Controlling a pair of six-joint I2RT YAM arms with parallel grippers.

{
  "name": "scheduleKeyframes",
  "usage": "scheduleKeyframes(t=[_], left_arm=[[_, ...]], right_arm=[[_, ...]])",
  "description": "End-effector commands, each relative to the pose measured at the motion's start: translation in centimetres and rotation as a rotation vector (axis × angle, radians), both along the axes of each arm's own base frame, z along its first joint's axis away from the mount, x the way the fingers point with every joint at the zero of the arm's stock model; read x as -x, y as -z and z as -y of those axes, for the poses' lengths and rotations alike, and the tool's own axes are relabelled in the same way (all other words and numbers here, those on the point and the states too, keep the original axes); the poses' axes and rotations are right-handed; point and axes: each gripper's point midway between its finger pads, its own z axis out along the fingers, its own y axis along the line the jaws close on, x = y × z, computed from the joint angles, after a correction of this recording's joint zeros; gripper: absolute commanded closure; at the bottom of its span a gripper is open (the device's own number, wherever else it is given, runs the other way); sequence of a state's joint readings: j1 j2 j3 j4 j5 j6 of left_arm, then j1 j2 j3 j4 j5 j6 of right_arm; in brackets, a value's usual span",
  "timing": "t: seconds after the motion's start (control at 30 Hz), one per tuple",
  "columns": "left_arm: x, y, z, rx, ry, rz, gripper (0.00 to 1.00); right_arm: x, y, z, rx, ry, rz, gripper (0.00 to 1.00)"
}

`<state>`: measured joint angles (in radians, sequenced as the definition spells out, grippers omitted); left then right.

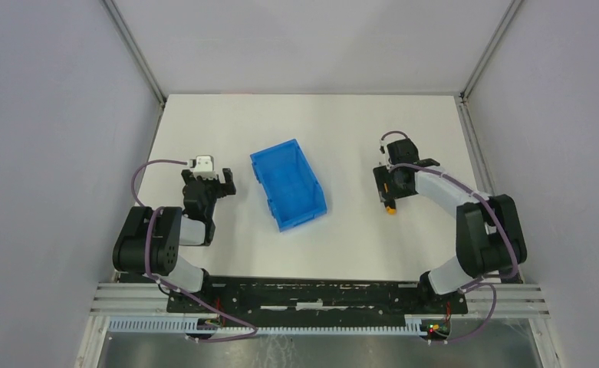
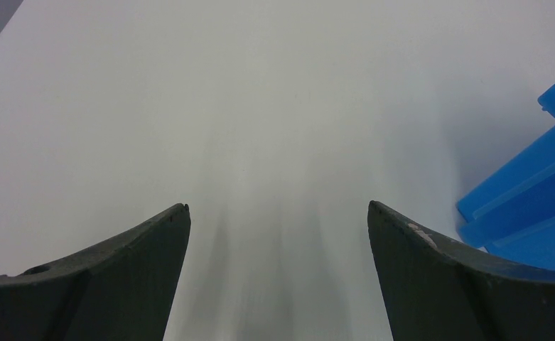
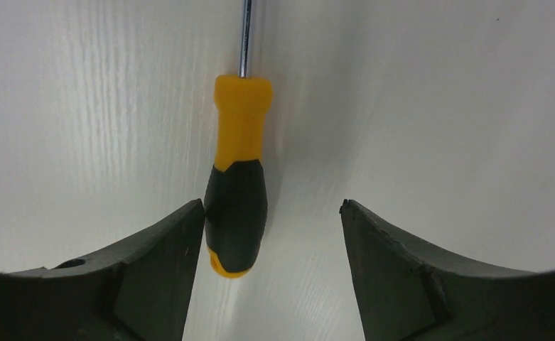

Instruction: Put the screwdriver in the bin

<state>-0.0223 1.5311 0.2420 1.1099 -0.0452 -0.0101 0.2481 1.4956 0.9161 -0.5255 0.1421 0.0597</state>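
Note:
The screwdriver [image 3: 237, 192] lies flat on the white table, with a black-and-orange handle and a silver shaft pointing away. My right gripper [image 3: 272, 204] is open around the butt of the handle, whose left side is against or nearly against the left finger; the right finger stands well clear. From above, the black part of the handle and its orange butt show below my right gripper [image 1: 389, 195]. The blue bin [image 1: 311, 180] stands mid-table, nothing in view inside it. My left gripper [image 1: 208, 184] is open and empty left of the bin, and its wrist view [image 2: 278, 204] shows bare table with the bin's corner [image 2: 530, 206] at the right.
Grey walls enclose the table on the left, the right and the far side. The arm bases sit on a black rail [image 1: 319, 295] at the near edge. White table surface [image 1: 342, 130] lies between the bin and the right gripper.

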Motion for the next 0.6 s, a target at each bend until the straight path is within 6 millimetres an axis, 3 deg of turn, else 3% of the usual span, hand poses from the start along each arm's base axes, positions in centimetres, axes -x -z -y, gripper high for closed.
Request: scheduleKeyframes(t=[0.0, 0.13, 0.2, 0.23, 0.3, 0.37, 0.57], left_arm=[[-0.7, -1.4, 0.0, 0.018, -0.001, 0.054, 0.00], [-0.7, -1.4, 0.0, 0.018, -0.001, 0.055, 0.00], [-0.7, -1.4, 0.0, 0.018, 0.000, 0.055, 0.00], [-0.7, -1.5, 0.0, 0.018, -0.001, 0.056, 0.00], [-0.7, -1.4, 0.0, 0.018, 0.000, 0.054, 0.00], [-0.7, -1.4, 0.0, 0.018, -0.001, 0.055, 0.00], [-0.7, -1.4, 0.0, 0.018, -0.001, 0.056, 0.00]], right_arm=[[-2.2, 1.9, -0.1, 0.029, 0.026, 0.031, 0.26], [-2.7, 4.1, -1.2, 0.024, -0.001, -0.008, 0.29], [-2.4, 4.8, -1.4, 0.020, -0.004, -0.026, 0.48], [-2.2, 5.0, -1.2, 0.024, 0.008, -0.030, 0.62], [-2.0, 4.3, -0.8, 0.037, 0.027, -0.024, 0.85], [-2.2, 2.4, -0.4, 0.053, 0.051, -0.002, 1.00], [-2.8, -8.7, 0.5, 0.061, 0.135, 0.107, 1.00]])
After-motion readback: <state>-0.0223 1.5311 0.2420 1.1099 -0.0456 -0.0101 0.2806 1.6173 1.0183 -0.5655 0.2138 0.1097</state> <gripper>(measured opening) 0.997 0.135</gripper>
